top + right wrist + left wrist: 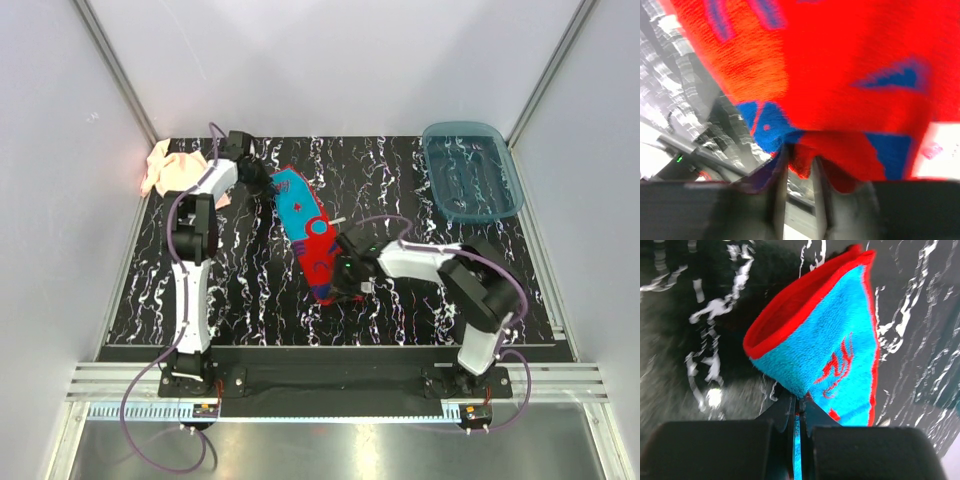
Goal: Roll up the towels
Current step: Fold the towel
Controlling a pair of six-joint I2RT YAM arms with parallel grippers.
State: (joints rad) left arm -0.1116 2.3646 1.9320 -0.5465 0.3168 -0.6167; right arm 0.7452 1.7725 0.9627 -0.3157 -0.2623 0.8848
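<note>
The blue towel with red pattern (305, 225) lies stretched in a long diagonal band across the middle of the mat. My left gripper (268, 183) holds its far end; in the left wrist view the gripper (799, 402) is shut on a blue corner of the towel (830, 335), which folds up over it with its red edging showing. My right gripper (345, 272) is at the near red end. In the right wrist view a red fold of the towel (840, 60) sits between the narrowly parted fingers of the gripper (800, 162). The peach-pink towel (172, 168) lies crumpled at the back left corner.
A translucent blue plastic tray (470, 175) stands at the back right of the black marbled mat (240, 290). White walls close in the back and both sides. The left arm reaches past the pink towel.
</note>
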